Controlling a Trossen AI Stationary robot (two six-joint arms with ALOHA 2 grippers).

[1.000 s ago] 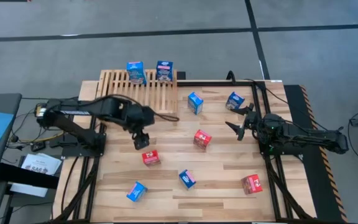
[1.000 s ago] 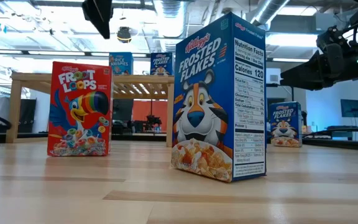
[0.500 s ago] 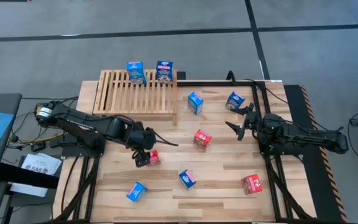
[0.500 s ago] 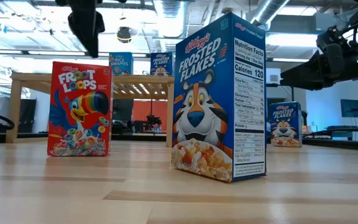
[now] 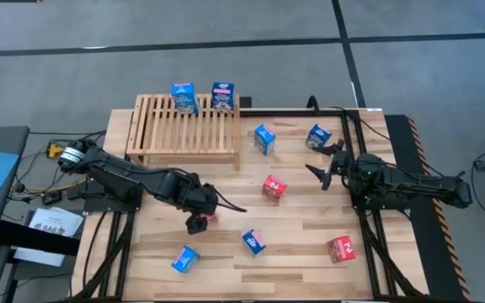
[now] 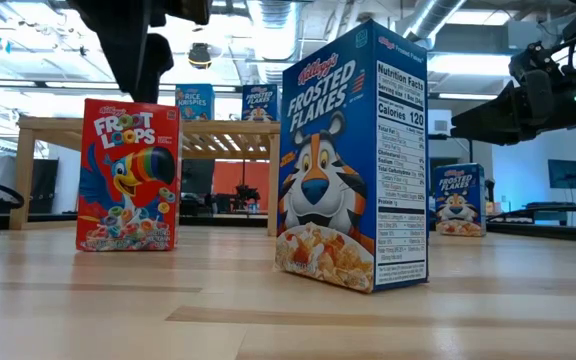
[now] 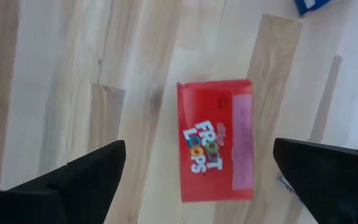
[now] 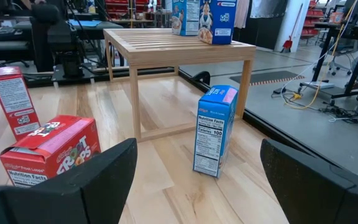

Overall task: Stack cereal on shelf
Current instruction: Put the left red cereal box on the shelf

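Hovering my left hand [image 7: 194,171] wide open and empty over the red Froot Loops box [image 7: 216,140], low centre-left on the tabletop [image 5: 301,240]. Right hand [image 5: 327,166] open and empty too, centre-right. Shelf [image 5: 188,126] upper left holds two blue boxes [image 5: 202,97].

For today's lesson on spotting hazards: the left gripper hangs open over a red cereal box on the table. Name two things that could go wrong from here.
1. The red Froot Loops box stands upright and lies slightly askew between the open left gripper fingers, so a finger could clip an edge and tip it.
2. Two blue boxes already stand at the far edge of the shelf; a careless placement might knock them off.
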